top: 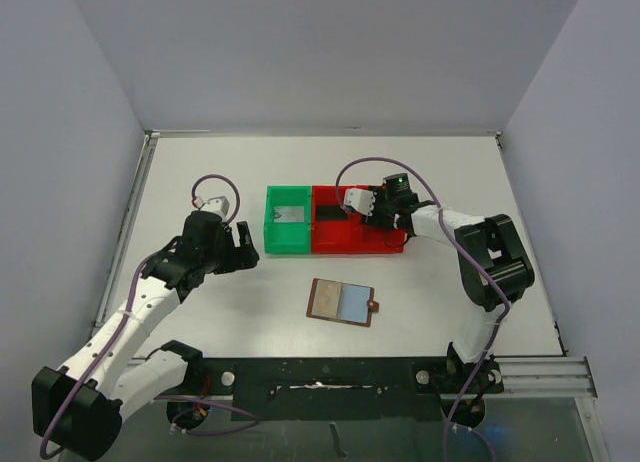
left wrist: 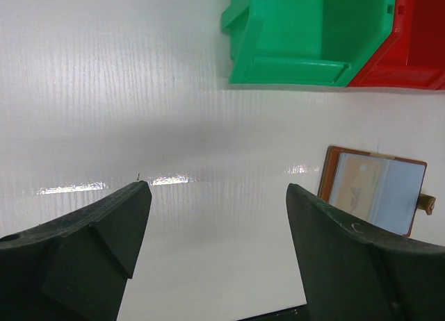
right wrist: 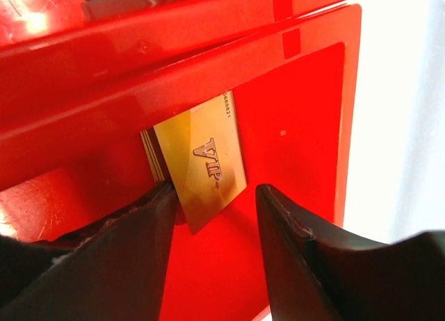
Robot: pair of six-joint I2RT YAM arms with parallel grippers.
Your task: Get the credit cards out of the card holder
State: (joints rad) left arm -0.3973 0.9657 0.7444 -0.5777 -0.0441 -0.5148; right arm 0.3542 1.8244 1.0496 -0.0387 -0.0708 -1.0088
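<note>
The brown card holder (top: 342,302) lies open and flat on the white table, its snap tab pointing right; the left wrist view shows its (left wrist: 375,196) tan and pale blue-grey inner faces. A gold credit card (right wrist: 205,154) marked VIP stands tilted inside the red bin (right wrist: 299,112). It leans by my right gripper's left finger (right wrist: 139,237), with a clear gap to the right finger. My right gripper (right wrist: 215,196) is open, low inside the red bin (top: 385,244). Left of the card holder, my left gripper (top: 243,247) hovers wide open over bare table, holding nothing.
A green bin (top: 272,222) adjoins the red bin on its left and holds a pale card (top: 290,214). A dark flat item (top: 330,214) lies in the red bin's left part. Grey walls close in the table's left, back and right sides.
</note>
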